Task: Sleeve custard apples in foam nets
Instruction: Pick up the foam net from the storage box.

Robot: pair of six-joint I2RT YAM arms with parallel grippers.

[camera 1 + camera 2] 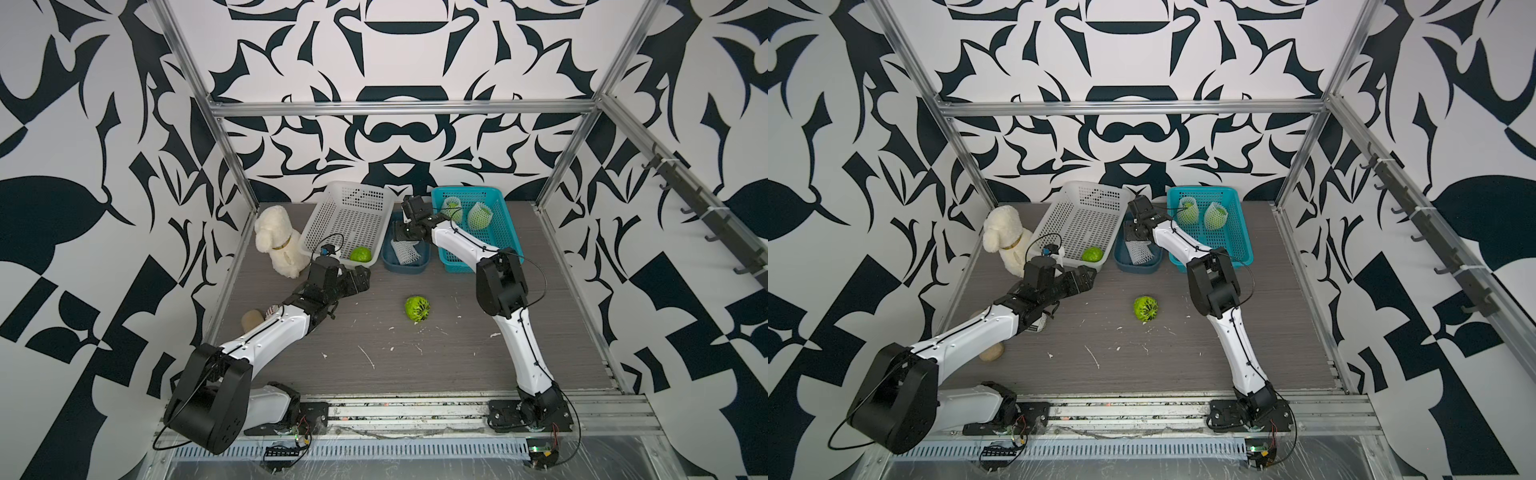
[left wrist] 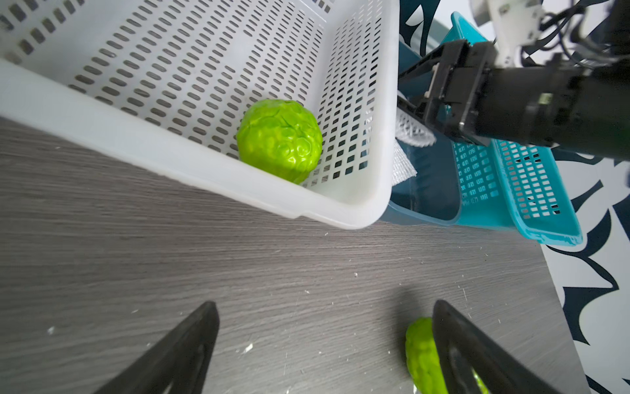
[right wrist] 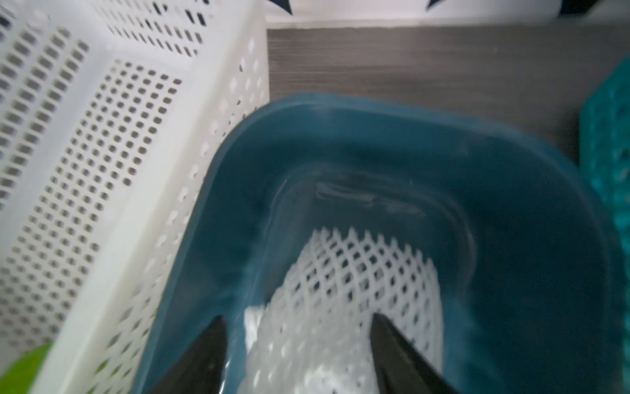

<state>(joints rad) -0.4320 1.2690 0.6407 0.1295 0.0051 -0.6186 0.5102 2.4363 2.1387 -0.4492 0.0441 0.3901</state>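
Two foam nets (image 3: 344, 293) lie in a dark blue tub (image 1: 411, 268). The right gripper (image 3: 300, 348) reaches down into the tub with its jaws partway apart, one finger on each side of the upper net. A sliver of the tub shows between one finger and the mesh, so the net is not yet clamped.

Two custard apples (image 1: 453, 209) (image 1: 480, 216) already wear nets. They stand in the teal basket (image 1: 505, 245) that touches the tub on the right arm's side. A bare apple (image 2: 279, 140) sits in a near corner of the white basket (image 1: 328, 232), which presses against the tub's other side. A fourth apple (image 1: 417, 308) lies loose on the table (image 1: 457, 365) in front of the tub, toward the arm bases.

The left gripper (image 2: 324, 341) hovers over the table just in front of the white basket with its jaws wide apart and nothing between them. A cream plush dog (image 1: 276, 241) sits beyond the white basket, away from the tub.
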